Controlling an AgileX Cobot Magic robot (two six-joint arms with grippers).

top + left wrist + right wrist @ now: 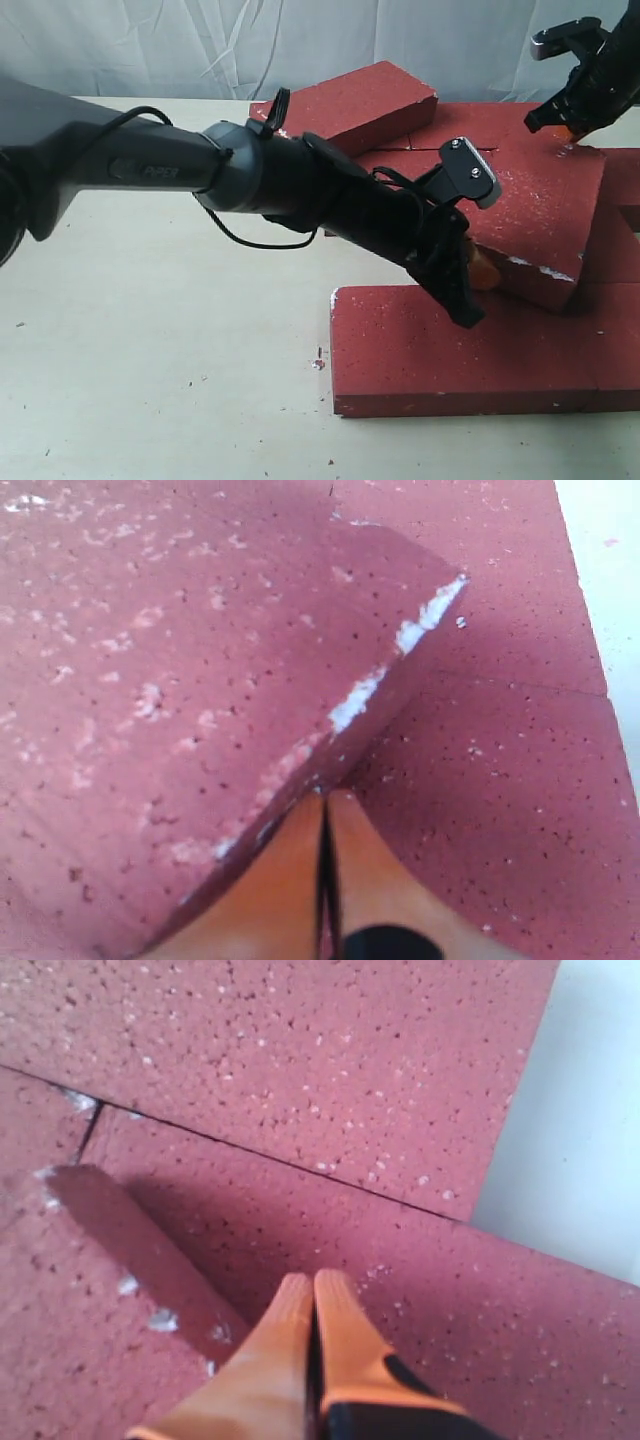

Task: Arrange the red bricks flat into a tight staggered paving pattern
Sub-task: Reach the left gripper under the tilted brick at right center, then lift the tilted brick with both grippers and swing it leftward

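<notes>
The jaws of the left gripper (325, 815) are being held clenched on nothing. Their orange tips are being pressed, as it appears, against the low edge of a tilted brick (535, 215). The jaws of the right gripper (312, 1290) are likewise being held shut and empty at the raised far corner of the same brick; whether contact is being made there cannot be told.

That brick is being carried at a slant by the other red bricks. Its near edge is being borne by the front row (450, 350), which is lying flat on the counter (160, 380), and its far end is being propped on the flat bricks behind. One more brick (350, 100) is lying on top of the far row's left end, apparently also at a slant.

The step in hand is judged to be the seating of the tilted brick by pushing rather than by grasping. The next move is judged to call for the raised corner being pressed down while the low edge is being nudged sideways. That way the brick is dropped flat between the rows, tight against its neighbours, with its ends offset from their seams. The far brick is left to be placed after that.
</notes>
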